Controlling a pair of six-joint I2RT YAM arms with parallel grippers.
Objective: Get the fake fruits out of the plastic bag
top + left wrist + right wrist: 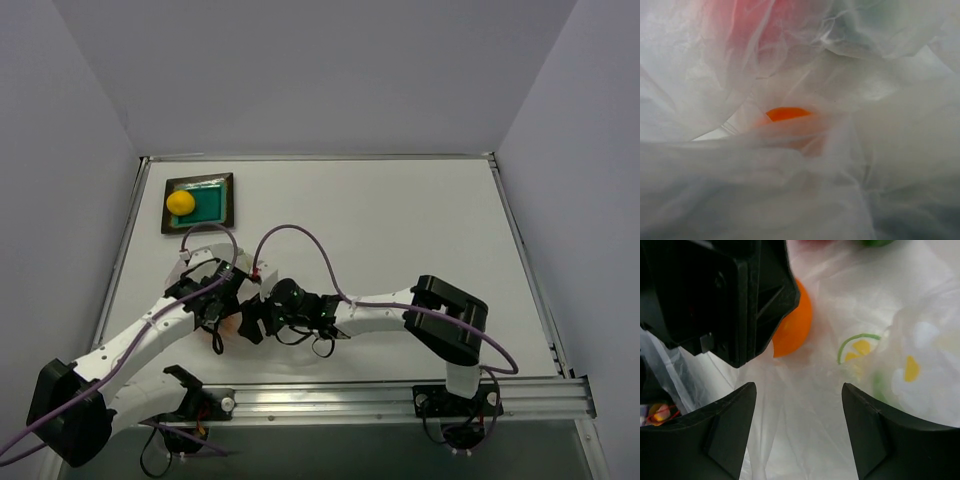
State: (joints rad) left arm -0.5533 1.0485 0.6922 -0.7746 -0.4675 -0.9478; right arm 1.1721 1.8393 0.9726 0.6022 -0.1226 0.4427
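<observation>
One fruit was out. The round glossy yellow plastic fruit (180, 202) sat in the dark-framed square tray (229, 200) with a teal centre, at the far left of the white bench (400, 230). Both arms met at the near left-middle of the bench over the clear crinkled plastic bag (805, 440). The right gripper (797, 395) stood well open just above the film, with nothing between its fingers. The left gripper (218, 300) was pushed in against the bag. The bag's folds filled its wrist view and hid the fingers, so whether it was open or held anything could not be told. Just beside it lay the orange fruit (796, 322), partly under film. A red fruit (765, 25) and a dark green fruit (880, 12) showed only as blurred colour through the plastic. On that showing the task was about a quarter done, with three fruits left to lift out and the orange one likely next.
</observation>
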